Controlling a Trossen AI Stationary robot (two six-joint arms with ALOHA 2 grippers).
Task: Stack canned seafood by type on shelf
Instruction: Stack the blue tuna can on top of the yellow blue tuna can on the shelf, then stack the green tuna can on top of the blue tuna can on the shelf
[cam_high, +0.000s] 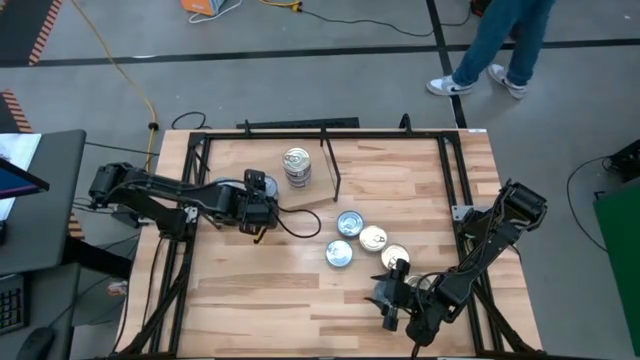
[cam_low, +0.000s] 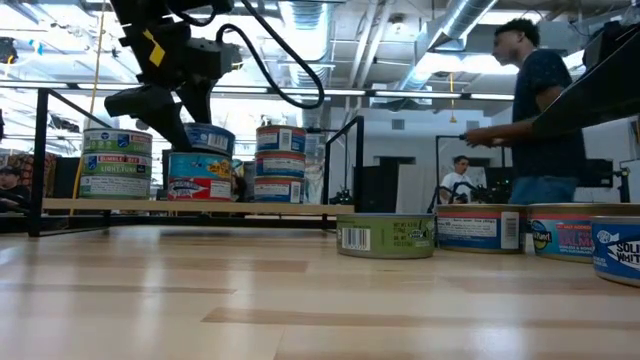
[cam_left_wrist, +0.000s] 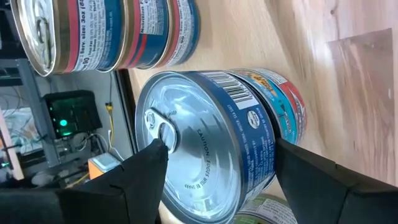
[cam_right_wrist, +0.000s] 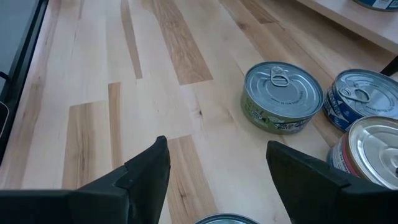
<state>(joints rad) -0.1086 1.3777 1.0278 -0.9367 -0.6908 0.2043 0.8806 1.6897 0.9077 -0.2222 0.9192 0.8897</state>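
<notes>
Tins are split between the shelf (cam_high: 300, 185) and the table (cam_high: 300, 300). From the left in the low view, you have a green-labelled stack (cam_low: 116, 163), a blue stack (cam_low: 200, 163) and a taller stack (cam_low: 281, 163) up on the shelf; four loose tins (cam_high: 362, 241) lie on the table to the right, nearer your right arm.

Your left hand (cam_left_wrist: 211, 168) sits over the blue stack, fingers spread to either side of its top tin (cam_left_wrist: 211, 149). Whether they press it or stand just clear, you cannot tell from here. This looks like the placing step: the tin seems to rest square on the one below, so next you likely lift straight up before swinging away, or you will drag the stack.

Your right hand (cam_right_wrist: 214, 168) hovers low at the table's front right with fingers apart and nothing between them, the green-labelled loose tin (cam_right_wrist: 282, 96) just ahead of it.

Mind the edges: the stacks stand close together, and the black rod (cam_high: 331, 165) rises at the shelf's right side. Loose tins stand between the arms, leaving you less open room there.
</notes>
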